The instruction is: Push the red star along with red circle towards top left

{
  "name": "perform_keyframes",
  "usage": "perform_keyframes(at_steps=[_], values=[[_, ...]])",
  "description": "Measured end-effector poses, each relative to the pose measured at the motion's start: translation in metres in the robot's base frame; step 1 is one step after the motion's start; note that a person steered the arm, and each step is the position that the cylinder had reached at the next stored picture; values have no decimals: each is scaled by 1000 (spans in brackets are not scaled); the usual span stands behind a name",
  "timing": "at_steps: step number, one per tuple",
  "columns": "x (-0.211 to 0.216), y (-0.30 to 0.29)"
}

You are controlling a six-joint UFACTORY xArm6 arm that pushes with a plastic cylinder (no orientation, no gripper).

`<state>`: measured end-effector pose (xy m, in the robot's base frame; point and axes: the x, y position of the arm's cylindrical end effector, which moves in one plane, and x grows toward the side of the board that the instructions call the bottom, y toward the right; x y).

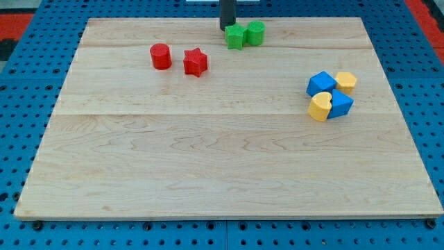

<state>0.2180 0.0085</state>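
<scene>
The red star (195, 62) lies in the upper left part of the wooden board (222, 160). The red circle (161, 56) stands just to its left, a small gap between them. My tip (226, 28) is at the view's top edge, above and to the right of the red star, just left of the green star (236, 37). It touches neither red block.
A green cylinder (255, 32) sits against the green star's right side. At the right, two blue blocks (322, 83) (340, 104) and two yellow blocks (345, 81) (320, 106) form a tight cluster. A blue pegboard (21, 104) surrounds the board.
</scene>
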Motion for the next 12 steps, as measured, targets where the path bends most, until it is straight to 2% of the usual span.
perform_keyframes(at_steps=[1, 2, 3, 5, 6, 8, 11, 12], values=[[11, -2], [56, -14], [77, -19], [100, -17], [102, -18], [103, -112], [110, -132], [132, -142]])
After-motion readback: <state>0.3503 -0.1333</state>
